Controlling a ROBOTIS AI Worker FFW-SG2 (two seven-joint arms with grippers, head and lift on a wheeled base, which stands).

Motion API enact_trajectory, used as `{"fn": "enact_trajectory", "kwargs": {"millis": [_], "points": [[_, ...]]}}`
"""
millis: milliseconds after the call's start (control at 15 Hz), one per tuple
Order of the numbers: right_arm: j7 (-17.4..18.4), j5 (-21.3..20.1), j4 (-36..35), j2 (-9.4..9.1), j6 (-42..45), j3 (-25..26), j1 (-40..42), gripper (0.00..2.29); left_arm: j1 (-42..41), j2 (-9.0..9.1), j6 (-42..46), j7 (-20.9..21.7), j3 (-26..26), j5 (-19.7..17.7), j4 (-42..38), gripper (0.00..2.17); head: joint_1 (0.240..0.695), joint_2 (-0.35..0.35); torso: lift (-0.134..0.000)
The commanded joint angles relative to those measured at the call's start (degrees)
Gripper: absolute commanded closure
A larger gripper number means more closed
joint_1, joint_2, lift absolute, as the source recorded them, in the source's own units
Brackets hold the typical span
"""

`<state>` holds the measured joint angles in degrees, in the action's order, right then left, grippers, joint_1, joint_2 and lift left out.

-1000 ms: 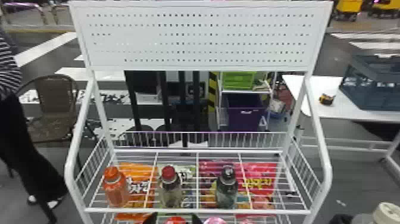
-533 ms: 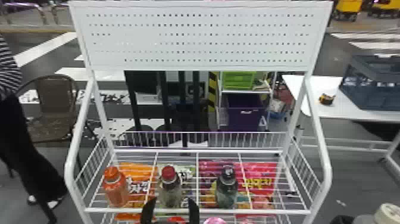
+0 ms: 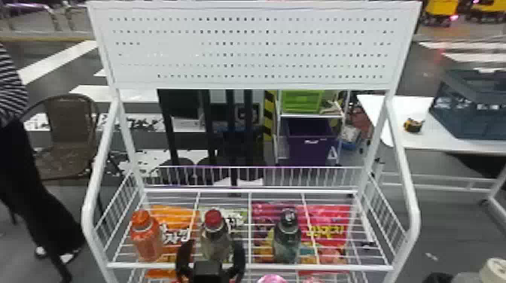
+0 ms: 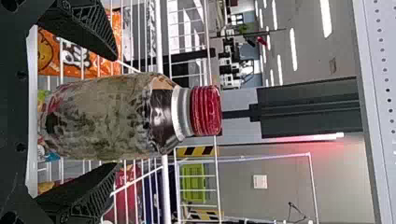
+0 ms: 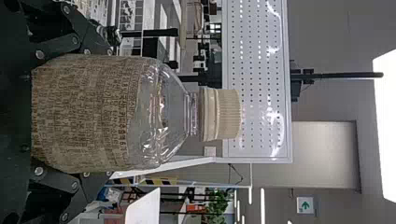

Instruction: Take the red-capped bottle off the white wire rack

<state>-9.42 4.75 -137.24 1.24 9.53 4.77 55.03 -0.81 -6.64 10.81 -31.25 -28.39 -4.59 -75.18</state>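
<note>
Seemingly level, left gripper point(image 3: 214, 245) spread astride the red-capped bottle point(image 3: 215, 232).

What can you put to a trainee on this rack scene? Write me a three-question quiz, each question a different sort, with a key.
1. Which stands between the left gripper's open fingers?
a) orange-capped bottle
b) red-capped bottle
c) dark-capped bottle

2. True or false: the right gripper holds a cream-capped bottle.

3. Fill in: of the three bottles standing in a row on the white wire rack, the red-capped bottle is the ____ one.

Key: 1 b; 2 true; 3 middle.
</note>
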Motion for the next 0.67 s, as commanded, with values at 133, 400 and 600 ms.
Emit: {"fn": "enact_trajectory", "kwargs": {"millis": [133,400,600], "points": [[0.02,0.0,-0.05,-0.01,0.0,0.15,0.08,0.84,2.48,0.31,2.76,0.58,1.32,-0.6,2.85,0.13,0.499,0.0,0.0],[0.02,0.0,-0.13,-0.01,0.0,0.33,0.25,0.84,2.83,-0.04,1.88,2.42,1.67,-1.21,1.0,1.57,0.499,0.0,0.0],[0.02,0.0,0.13,-0.01,-0.18,0.33,-0.01,0.84,-1.04,-1.18,-2.69,2.95,1.5,-1.65,-7.17,2.14,0.499,0.0,0.0]]}}
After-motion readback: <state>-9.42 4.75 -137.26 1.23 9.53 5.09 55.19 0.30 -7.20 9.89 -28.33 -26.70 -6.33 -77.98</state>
